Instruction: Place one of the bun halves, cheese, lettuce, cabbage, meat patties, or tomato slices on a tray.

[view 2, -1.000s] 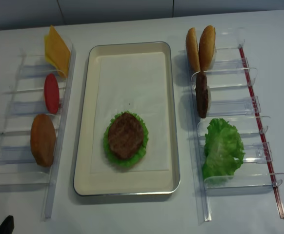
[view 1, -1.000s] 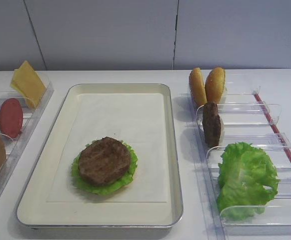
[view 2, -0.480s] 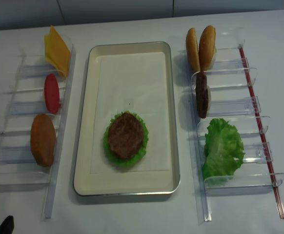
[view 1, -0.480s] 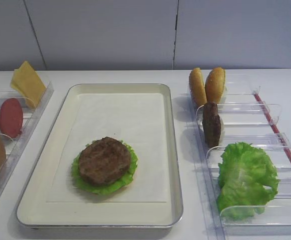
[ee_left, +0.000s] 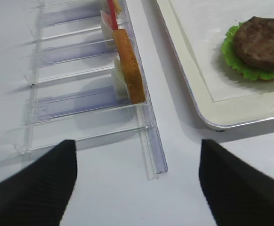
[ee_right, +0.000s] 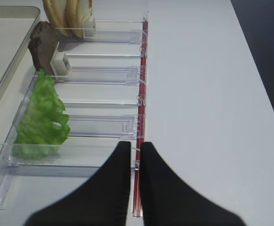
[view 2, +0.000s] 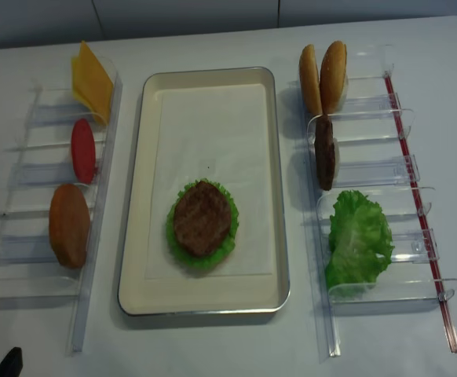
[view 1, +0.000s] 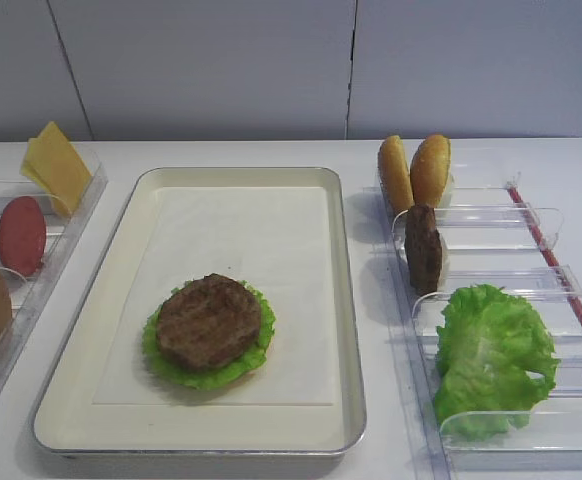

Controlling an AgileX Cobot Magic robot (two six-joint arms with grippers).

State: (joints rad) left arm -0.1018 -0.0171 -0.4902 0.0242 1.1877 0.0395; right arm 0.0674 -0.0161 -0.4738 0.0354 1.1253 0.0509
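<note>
We see a meat patty (view 1: 209, 322) stacked on lettuce (view 1: 207, 376) in the tray (view 1: 343, 300); right gripper (ee_right: 134, 155) nearly closed, left gripper (ee_left: 137, 165) spread apart, both empty.

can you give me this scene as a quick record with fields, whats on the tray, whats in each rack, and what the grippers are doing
tray: one meat patty lying flat on a lettuce leaf, near end
left rack: cheese, tomato slice, breaded patty, all on edge
right rack: two bun halves, another patty, lettuce
left gripper: open, empty, near the left rack's end
right gripper: nearly shut, empty, over the right rack's near end
</note>
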